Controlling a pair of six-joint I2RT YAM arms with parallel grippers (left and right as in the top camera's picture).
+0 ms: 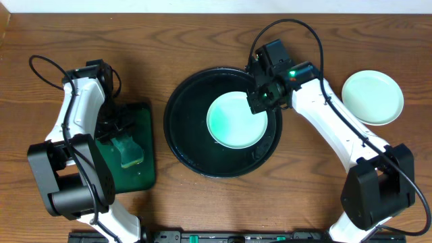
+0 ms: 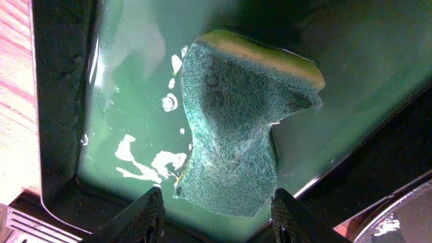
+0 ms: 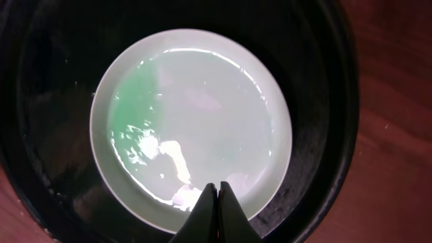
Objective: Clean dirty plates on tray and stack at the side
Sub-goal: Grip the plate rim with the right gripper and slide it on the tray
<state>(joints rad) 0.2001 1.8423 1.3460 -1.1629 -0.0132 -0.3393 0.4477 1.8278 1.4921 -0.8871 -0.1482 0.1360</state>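
Closest in, my right gripper [image 3: 217, 202] has its two fingertips pressed together into a single point with nothing between them. It hangs just over the rim of the plate [image 3: 196, 115]. That plate lies flat inside the black tray [image 3: 54, 169], a little toward the tray's right side, with dark tray floor showing all round it. One side has a green tint and the surface glints as if wet. A second plate [image 1: 372, 98] sits on the bare table [image 1: 202, 27] toward its right edge, well apart from the tray.

My left gripper [image 2: 217, 206] is spread, a finger on either side of the near end of the sponge [image 2: 236, 128], which lies in the green tray [image 2: 351, 67]. I don't see it pinched.

I judge the plate to be stiff, light and smooth, and slick if that sheen is water. A squeeze on its flat face would skid. The rim is the place to hold it, with one finger over the lip and one under, on the side nearest me, where the tray's raised edge leaves room. I would have to part my fingers first. Whether it chips easily, I cannot tell.
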